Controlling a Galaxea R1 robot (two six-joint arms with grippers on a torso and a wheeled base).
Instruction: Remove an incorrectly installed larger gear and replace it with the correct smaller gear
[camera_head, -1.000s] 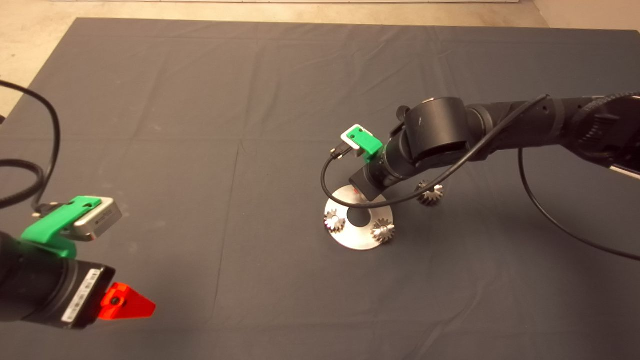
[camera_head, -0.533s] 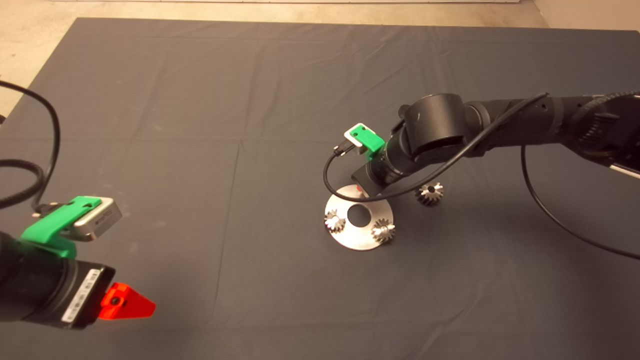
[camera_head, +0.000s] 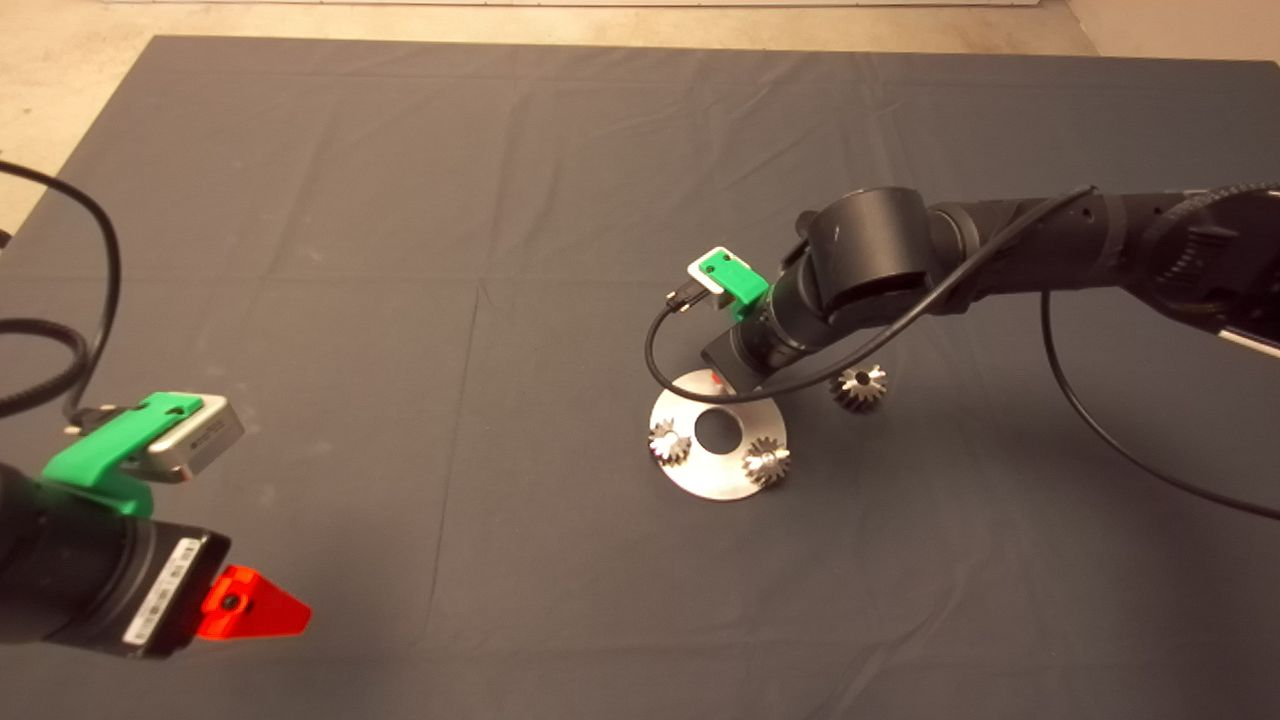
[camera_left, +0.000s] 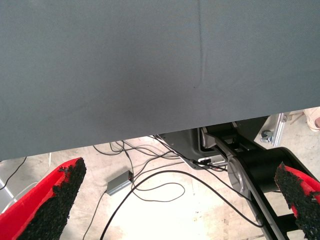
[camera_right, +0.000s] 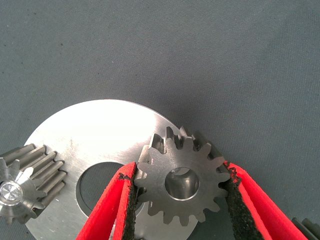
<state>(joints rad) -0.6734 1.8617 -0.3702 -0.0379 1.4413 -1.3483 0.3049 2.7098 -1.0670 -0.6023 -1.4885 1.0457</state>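
My right gripper (camera_right: 182, 200) is shut on the smaller gear (camera_right: 182, 182), a dull grey toothed gear whose flat face and round centre hole point at the wrist camera. It hangs over the rim of the round silver plate (camera_right: 100, 135), beside the plate's centre hole; whether it touches the plate I cannot tell. In the head view the right gripper (camera_head: 716, 381) is mostly hidden under its wrist at the plate's (camera_head: 700, 482) far edge. The larger gear (camera_head: 861, 387), bright and silvery, lies on the mat right of the plate. My left gripper (camera_head: 250, 605) waits open at the lower left.
Two small shiny gears (camera_head: 668, 443) (camera_head: 766, 462) sit on the plate on either side of its centre hole. A black cable (camera_head: 655, 360) loops from the right wrist over the plate's far edge. The left wrist view shows the mat's edge (camera_left: 150, 135) and floor cables.
The right wrist has drawn back slightly toward the far right, uncovering more of the larger gear. The left arm has not moved.
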